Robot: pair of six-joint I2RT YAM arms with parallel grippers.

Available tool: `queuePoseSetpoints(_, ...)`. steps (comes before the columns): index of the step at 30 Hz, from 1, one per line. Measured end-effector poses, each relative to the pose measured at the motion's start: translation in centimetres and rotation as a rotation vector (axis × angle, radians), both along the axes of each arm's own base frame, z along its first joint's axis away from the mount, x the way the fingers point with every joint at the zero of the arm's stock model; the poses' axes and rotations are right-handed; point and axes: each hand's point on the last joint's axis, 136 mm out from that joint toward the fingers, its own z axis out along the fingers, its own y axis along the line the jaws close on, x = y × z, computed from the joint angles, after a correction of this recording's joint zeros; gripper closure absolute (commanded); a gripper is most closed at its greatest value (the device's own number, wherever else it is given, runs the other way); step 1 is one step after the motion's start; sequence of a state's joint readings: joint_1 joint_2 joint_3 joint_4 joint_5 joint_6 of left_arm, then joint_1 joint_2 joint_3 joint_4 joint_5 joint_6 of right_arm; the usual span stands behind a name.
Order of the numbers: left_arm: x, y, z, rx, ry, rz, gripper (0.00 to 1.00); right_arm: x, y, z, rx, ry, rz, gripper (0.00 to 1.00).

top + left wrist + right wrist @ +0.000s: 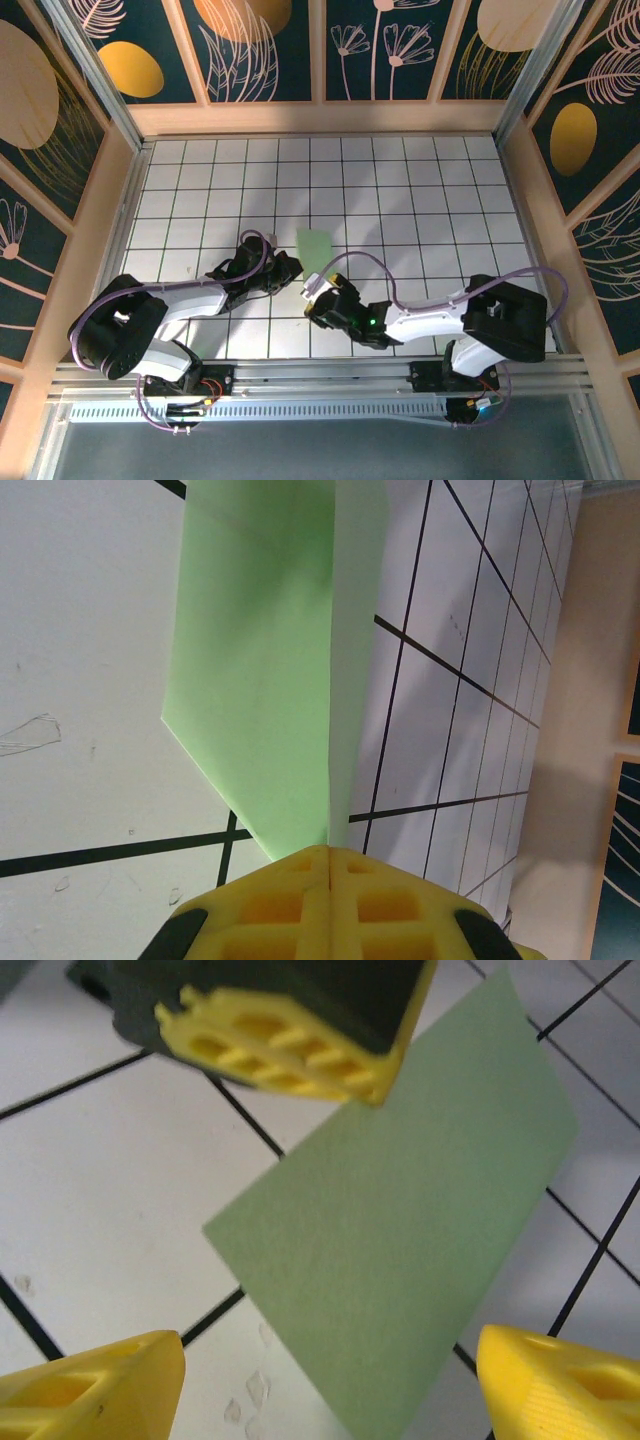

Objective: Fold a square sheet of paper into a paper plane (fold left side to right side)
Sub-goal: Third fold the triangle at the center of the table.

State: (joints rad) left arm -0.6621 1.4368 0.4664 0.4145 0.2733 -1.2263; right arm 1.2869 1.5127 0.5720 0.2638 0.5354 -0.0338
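The square sheet of paper (316,246), pale green, is folded into a narrow strip about one tile wide. In the left wrist view its two layers (260,660) meet at a crease that runs down into the jaws of my left gripper (330,858), which is shut on the paper's near edge. My left gripper (290,266) sits just left of the sheet. My right gripper (318,296) hovers in front of the paper, open, with nothing between its fingers. Between the wide-apart yellow fingertips of the right gripper (330,1390) I see the green paper (400,1250) and the left gripper's fingers (290,1045) above it.
The white grid table (420,200) spreads behind and to both sides of the paper. Wooden walls (320,118) ring the table at the back and sides. The two arm bases stand on the metal rail (320,378) at the near edge.
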Motion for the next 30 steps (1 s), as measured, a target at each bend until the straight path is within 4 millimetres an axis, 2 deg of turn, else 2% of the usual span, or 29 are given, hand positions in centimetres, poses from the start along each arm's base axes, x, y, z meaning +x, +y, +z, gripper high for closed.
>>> queuePoseSetpoints(5,0.0,0.0,0.0,-0.001,0.002,0.0,1.0,0.7,1.3,0.7,0.011,-0.041,0.005,0.35)
queuePoseSetpoints(10,0.0,0.0,0.0,-0.003,0.004,0.002,1.0,0.9,1.7,0.9,0.012,-0.052,0.007,0.44)
queuePoseSetpoints(17,-0.1,-0.1,0.0,-0.002,0.004,-0.002,0.99,1.0,1.8,0.9,0.015,-0.052,0.006,0.69)
queuePoseSetpoints(24,-0.1,0.0,-0.1,0.005,0.004,0.005,0.8,1.1,1.8,0.8,0.029,-0.038,-0.007,0.98)
queuePoseSetpoints(30,0.0,0.8,1.0,0.015,-0.03,0.019,0.58,1.3,1.5,0.4,0.043,-0.002,-0.024,1.0)
